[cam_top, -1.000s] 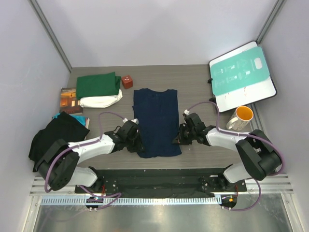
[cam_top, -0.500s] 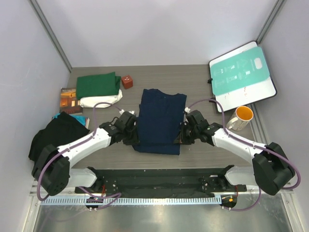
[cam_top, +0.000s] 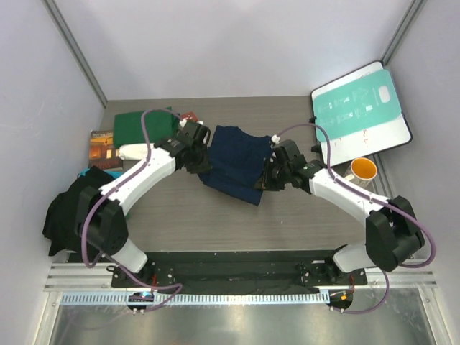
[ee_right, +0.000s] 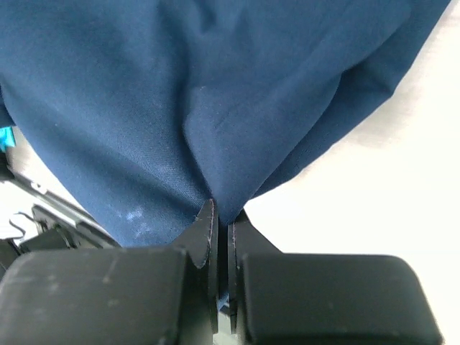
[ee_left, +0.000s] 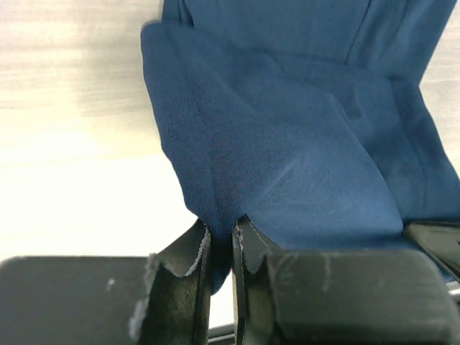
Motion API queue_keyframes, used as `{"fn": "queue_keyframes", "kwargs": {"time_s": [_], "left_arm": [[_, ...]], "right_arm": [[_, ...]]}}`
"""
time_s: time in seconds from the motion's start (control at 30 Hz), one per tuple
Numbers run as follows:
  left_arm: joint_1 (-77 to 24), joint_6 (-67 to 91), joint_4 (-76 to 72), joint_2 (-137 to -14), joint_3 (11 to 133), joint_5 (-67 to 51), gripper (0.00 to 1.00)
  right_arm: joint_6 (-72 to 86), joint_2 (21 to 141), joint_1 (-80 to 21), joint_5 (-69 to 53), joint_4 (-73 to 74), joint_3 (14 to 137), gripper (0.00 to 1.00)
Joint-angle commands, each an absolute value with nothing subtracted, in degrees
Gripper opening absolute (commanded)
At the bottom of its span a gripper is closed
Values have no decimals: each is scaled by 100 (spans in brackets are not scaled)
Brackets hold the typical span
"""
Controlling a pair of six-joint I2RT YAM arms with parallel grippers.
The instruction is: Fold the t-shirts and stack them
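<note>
Here, left pincer (ee_left: 221, 236) clamped on navy t-shirt (cam_top: 237, 162) edge, right pincer (ee_right: 223, 217) likewise (fold pinched tight), cloth slung between.

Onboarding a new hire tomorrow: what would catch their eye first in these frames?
First, the navy blue cloth t-shirt at the middle of the table, bunched up and pinched at either side by the left gripper and the right gripper. At the far left, a folded dark green t-shirt and a folded cream-white t-shirt lie together.

A mug (cam_top: 364, 169) stands just beside the teal-and-white board (cam_top: 361, 108).
</note>
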State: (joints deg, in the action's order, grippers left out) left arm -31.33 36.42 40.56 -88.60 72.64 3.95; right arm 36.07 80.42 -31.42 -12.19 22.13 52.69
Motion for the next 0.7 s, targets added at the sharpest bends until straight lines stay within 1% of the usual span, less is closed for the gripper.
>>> {"fn": "queue_keyframes", "kwargs": {"time_s": [0.0,0.2,0.4,0.6,0.67], "left_arm": [[-2945,3314,4491,-9464,8320,563,13],[-2865,3103,4913,-10528,9674,413,13],[-2830,2953,4764,-11135,10396,404,13],[-2716,2918,4474,-11626,10871,378,16],[-2681,2900,4430,-11785,11099,352,16]], "right_arm": [[3331,8270,-2866,-1055,2303,5826,2],[3243,8902,-2392,-1239,2285,6327,3],[3103,9351,-2206,-1300,2180,6846,2],[2988,9781,-2030,-1301,2101,7356,3],[2997,9957,-2004,-1275,2031,7462,7]]}}
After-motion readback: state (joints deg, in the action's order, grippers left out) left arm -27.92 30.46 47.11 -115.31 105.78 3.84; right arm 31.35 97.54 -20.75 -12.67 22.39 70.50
